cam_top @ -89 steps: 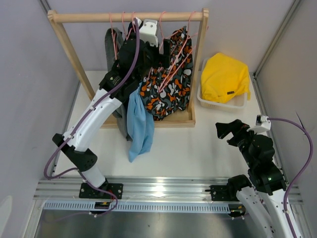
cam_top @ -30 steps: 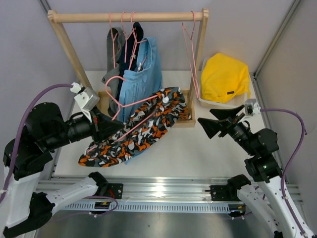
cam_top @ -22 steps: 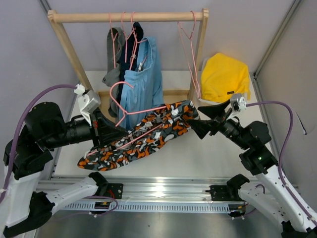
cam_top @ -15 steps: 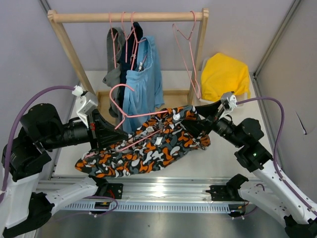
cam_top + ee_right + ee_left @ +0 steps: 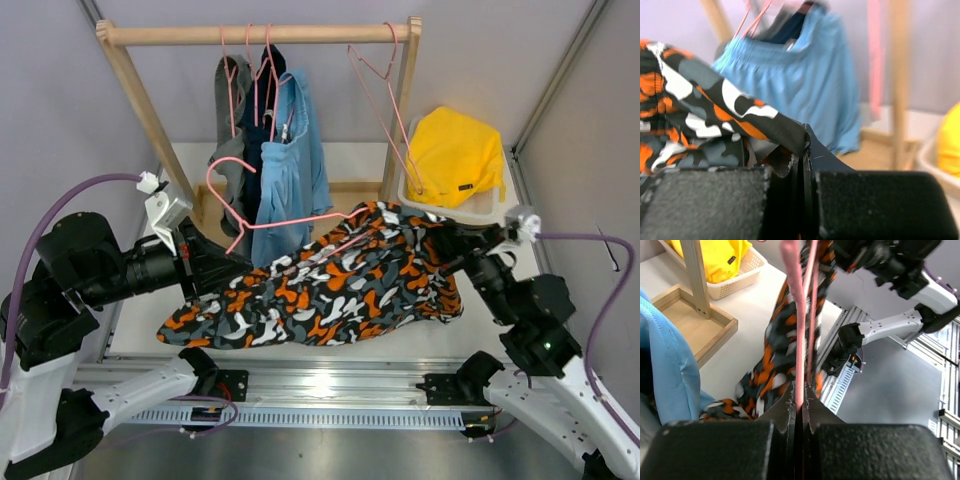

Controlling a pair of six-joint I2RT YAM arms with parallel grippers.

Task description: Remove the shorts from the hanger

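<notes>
While in right claw (image 5: 805,145), shorts (image 5: 330,290) beside left claw (image 5: 800,405).

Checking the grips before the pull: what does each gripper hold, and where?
The left gripper pinches the pink hanger at one end of its frame; the right gripper pinches the patterned shorts at a fabric edge.

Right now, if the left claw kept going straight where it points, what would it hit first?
The left gripper, shut on the pink hanger, points into the camouflage shorts draped on it; those come first. Beyond them is probably the right arm, though depth is unclear.
</notes>
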